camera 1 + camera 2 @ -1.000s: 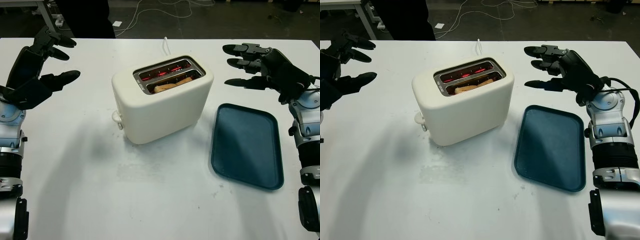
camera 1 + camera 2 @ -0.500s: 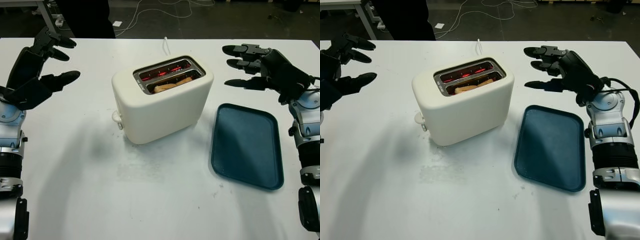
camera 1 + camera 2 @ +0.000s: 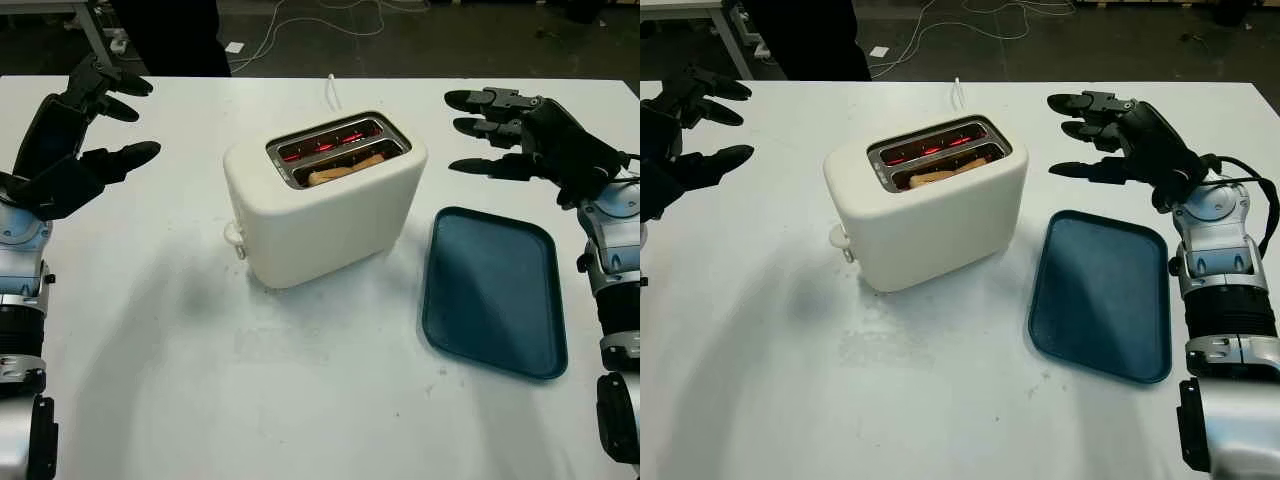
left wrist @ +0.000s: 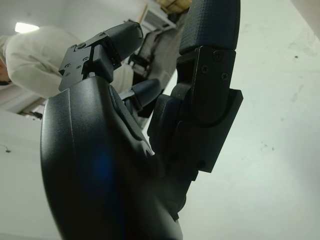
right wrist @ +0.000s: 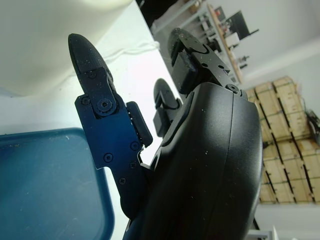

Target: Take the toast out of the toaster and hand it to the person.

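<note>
A cream two-slot toaster (image 3: 325, 205) stands mid-table, its elements glowing red. A slice of toast (image 3: 343, 169) sits low in the nearer slot, its brown top edge just showing. My left hand (image 3: 95, 115) hangs open above the table's left side, well away from the toaster. Off to the toaster's right, my right hand (image 3: 500, 130) is open above the table, fingers pointing toward the toaster with a gap between. A person in a pale top and dark trousers (image 3: 170, 35) stands behind the table's far left edge.
A dark blue tray (image 3: 492, 290) lies flat on the white table (image 3: 300, 400) right of the toaster, beside my right forearm. The toaster's white cord (image 3: 330, 90) runs off the far edge. Cables lie on the floor beyond.
</note>
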`<control>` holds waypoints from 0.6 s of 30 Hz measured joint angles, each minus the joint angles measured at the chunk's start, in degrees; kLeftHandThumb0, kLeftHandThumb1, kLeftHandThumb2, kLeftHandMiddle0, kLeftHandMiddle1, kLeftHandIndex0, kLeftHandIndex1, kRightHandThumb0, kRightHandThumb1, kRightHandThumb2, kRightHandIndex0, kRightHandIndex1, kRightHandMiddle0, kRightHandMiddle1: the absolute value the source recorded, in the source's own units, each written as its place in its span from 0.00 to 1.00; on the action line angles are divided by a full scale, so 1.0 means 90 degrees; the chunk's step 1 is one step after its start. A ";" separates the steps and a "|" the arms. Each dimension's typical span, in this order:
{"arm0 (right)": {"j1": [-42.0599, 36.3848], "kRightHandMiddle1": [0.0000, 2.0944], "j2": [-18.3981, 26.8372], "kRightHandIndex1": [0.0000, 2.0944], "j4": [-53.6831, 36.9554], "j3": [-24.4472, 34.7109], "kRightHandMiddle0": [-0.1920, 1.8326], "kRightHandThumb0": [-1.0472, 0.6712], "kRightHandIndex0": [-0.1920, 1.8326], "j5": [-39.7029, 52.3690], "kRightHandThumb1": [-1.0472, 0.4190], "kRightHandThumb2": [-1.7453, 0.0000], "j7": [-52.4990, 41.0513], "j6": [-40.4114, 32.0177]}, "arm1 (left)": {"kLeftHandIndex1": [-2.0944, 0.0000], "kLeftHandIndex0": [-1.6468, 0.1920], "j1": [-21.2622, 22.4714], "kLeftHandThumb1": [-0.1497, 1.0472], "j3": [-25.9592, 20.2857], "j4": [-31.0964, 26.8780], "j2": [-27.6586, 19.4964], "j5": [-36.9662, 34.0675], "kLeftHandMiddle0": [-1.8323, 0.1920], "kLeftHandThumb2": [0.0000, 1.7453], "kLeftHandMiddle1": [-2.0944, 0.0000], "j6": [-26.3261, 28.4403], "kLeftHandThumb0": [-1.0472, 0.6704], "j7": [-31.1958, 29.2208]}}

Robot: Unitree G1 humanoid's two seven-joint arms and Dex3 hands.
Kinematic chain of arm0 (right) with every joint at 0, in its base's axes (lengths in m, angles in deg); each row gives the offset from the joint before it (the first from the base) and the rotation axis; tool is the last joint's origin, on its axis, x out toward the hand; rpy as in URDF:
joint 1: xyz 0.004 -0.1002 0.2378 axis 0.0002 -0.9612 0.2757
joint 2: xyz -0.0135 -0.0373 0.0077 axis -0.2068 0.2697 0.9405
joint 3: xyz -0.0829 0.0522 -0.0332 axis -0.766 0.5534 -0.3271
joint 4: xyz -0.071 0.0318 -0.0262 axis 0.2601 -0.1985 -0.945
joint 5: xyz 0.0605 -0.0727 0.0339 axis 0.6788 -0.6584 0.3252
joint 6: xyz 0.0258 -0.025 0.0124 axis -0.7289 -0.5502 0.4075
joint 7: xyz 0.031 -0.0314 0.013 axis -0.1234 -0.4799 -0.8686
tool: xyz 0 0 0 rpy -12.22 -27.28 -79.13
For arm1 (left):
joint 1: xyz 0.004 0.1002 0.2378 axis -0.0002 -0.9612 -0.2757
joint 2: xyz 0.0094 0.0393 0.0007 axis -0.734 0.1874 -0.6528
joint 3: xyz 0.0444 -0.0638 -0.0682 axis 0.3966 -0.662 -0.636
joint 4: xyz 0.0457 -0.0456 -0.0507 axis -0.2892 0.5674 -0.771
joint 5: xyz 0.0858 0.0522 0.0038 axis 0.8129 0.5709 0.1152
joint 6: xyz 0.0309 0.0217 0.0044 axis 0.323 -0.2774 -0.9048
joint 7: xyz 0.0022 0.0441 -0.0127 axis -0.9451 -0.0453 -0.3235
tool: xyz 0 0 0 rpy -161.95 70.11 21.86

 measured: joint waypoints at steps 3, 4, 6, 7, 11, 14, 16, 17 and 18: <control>0.0000 0.00 0.0000 0.00 0.0000 0.0000 0.33 0.28 0.32 -0.0002 0.19 1.00 0.0000 0.0000 | 0.40 0.90 0.0000 0.89 0.0000 -0.0001 0.0000 0.0000 0.91 0.13 0.32 0.0000 0.00 0.0000; 0.0000 0.00 0.0000 0.00 0.0000 0.0000 0.33 0.28 0.32 -0.0002 0.19 1.00 0.0000 0.0000 | 0.40 0.90 0.0000 0.89 0.0000 -0.0001 0.0000 0.0000 0.91 0.13 0.32 0.0000 0.00 -0.0001; 0.0000 0.00 0.0000 0.00 -0.0001 0.0000 0.33 0.28 0.33 -0.0002 0.19 1.00 0.0000 0.0000 | 0.40 0.90 0.0000 0.89 0.0000 -0.0001 0.0000 -0.0001 0.91 0.13 0.32 0.0000 0.00 -0.0001; 0.0000 0.00 0.0000 0.00 -0.0001 0.0000 0.33 0.28 0.33 -0.0002 0.19 1.00 0.0002 0.0000 | 0.40 0.90 0.0000 0.89 0.0000 -0.0001 0.0000 -0.0002 0.91 0.13 0.32 0.0000 0.00 -0.0002; 0.0000 0.00 0.0000 0.00 -0.0001 0.0000 0.33 0.28 0.32 -0.0001 0.19 1.00 0.0004 -0.0001 | 0.40 0.90 0.0000 0.89 0.0000 -0.0001 0.0000 -0.0005 0.91 0.14 0.32 0.0000 0.00 -0.0001; 0.0000 0.00 0.0000 0.00 -0.0001 0.0000 0.32 0.28 0.32 0.0003 0.19 1.00 0.0004 -0.0001 | 0.40 0.90 0.0000 0.89 0.0000 -0.0001 0.0000 -0.0004 0.91 0.14 0.32 0.0000 0.00 0.0000; 0.0000 0.00 0.0000 0.00 -0.0001 0.0001 0.32 0.28 0.32 0.0004 0.19 1.00 0.0004 -0.0001 | 0.40 0.90 0.0000 0.89 0.0000 -0.0001 0.0000 -0.0004 0.91 0.14 0.32 0.0000 0.00 -0.0001; 0.0000 0.00 0.0000 0.00 -0.0001 0.0000 0.32 0.28 0.32 0.0003 0.19 1.00 0.0004 -0.0001 | 0.40 0.90 0.0000 0.89 0.0000 -0.0001 0.0000 -0.0004 0.91 0.14 0.32 0.0000 0.00 0.0000; 0.0000 0.00 0.0000 0.00 -0.0001 0.0001 0.33 0.28 0.32 0.0002 0.19 1.00 0.0004 -0.0001 | 0.40 0.90 0.0000 0.89 0.0000 -0.0001 0.0000 -0.0004 0.91 0.14 0.32 0.0000 0.00 0.0000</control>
